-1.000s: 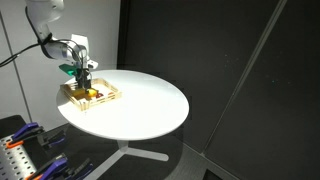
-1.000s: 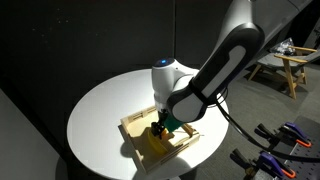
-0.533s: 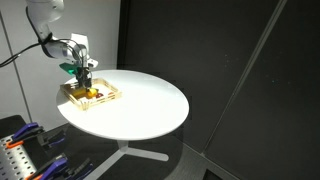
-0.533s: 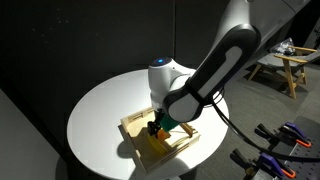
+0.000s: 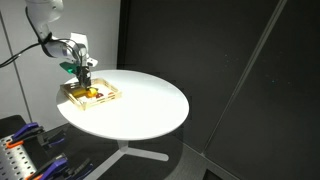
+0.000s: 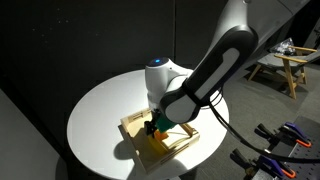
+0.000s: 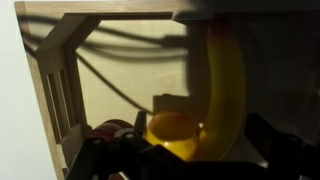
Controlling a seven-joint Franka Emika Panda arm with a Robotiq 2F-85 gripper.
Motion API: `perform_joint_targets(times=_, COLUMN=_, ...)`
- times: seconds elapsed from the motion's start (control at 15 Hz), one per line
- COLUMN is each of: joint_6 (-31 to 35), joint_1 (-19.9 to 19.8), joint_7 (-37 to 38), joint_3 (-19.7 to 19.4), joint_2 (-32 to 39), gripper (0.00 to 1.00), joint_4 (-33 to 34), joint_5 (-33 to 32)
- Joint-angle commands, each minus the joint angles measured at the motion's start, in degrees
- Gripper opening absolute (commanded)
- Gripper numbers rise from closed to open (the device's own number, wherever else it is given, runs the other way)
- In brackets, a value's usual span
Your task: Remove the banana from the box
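1. The round white table (image 5: 150, 105) fills the middle of both exterior views, with dark panels behind it.
2. The white and black Panda arm (image 6: 215, 70) bends down over the table's edge, and in an exterior view it enters from the upper corner (image 5: 45, 15).
3. The box (image 5: 110, 97), a shallow light-wood tray with low slatted walls, sits on the table close to the rim nearest the arm. An exterior view shows its near corner (image 6: 132, 125) in the arm's shadow, and the wrist view shows one slatted wall (image 7: 60, 90) and the plain wooden floor.
4. The gripper (image 6: 155, 128) points straight down into the box. Its jaws stand wide apart and hold nothing. In the wrist view the dark fingers (image 7: 100, 160) sit at the bottom edge, one on each side of the fruit.
5. The banana (image 7: 218, 80) lies on the floor of the box, inside the walls, in the gap between the spread jaws. Whether a finger touches it cannot be told.
6. A round yellow-orange item (image 7: 172, 130) lies just beside the banana, touching or nearly so.
7. A small red item (image 7: 112, 128) lies near the slatted wall, partly hidden by a finger.
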Motion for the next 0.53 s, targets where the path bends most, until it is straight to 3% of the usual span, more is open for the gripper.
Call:
perform_joint_targets(times=0.0, joint_6=-1.0, joint_1=1.9, joint_7=5.0, joint_3=-1.7, joint_2=1.2, gripper=1.0, joint_4=2.3, joint_5=-1.3)
perform_joint_targets(times=0.47, joint_6=-0.9, joint_1=3.3, joint_7=9.8, joint_3=-2.0, joint_2=3.1, gripper=1.0, joint_4=4.1, joint_5=-1.0)
